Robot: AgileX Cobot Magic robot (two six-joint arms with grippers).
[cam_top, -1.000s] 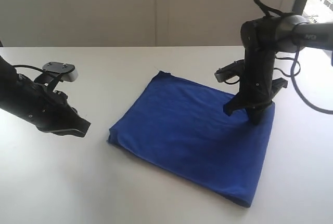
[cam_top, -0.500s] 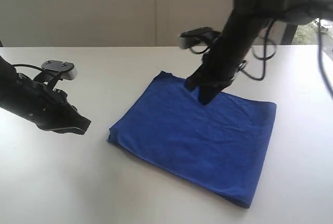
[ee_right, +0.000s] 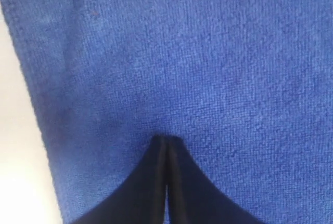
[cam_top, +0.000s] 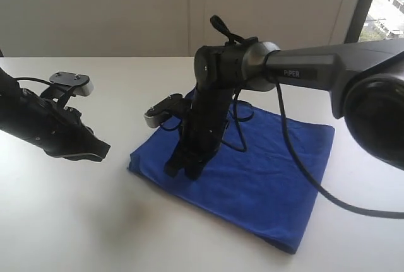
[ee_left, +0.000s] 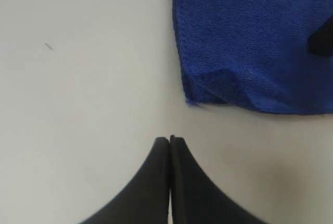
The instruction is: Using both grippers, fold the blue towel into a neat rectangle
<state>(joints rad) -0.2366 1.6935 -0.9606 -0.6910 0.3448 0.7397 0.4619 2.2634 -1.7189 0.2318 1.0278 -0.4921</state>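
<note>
A: Start at the front. Where's the towel (cam_top: 265, 177)?

B: Flat on the white table (cam_top: 76, 228), centre-right. It is already doubled: the left wrist view shows two layers at its corner (ee_left: 213, 86), with a thread (ee_left: 192, 103) poking out.

A: And the left gripper (cam_top: 100, 153)?

B: Over bare table just beside that corner, jaws pressed together on nothing. It hasn't budged in the last second.

A: The right gripper (cam_top: 183, 170)?

B: That's the change. A second ago it stood at the towel's far right edge, and half a second ago at the back edge. Now it has reached across the middle and points tip-down at the cloth near the left corner. Its wrist view shows the jaws together, tips against the pile, with no fold pinched.

A: Did the towel shift?

B: Only slightly. The outline has slid a little but is still a rough rectangle, with no edge lifted.

A: So what does that mean?

B: I'd judge this a push to turn the towel on the table, so there is still folding to do. The layered corner may still want squaring.

A: Any writing?

B: White lettering (cam_top: 297, 73) on the right arm reads "PIPER". Nothing else is legible. Behind it are a plain wall (cam_top: 95, 7) and a strip of window (cam_top: 385, 0).
</note>
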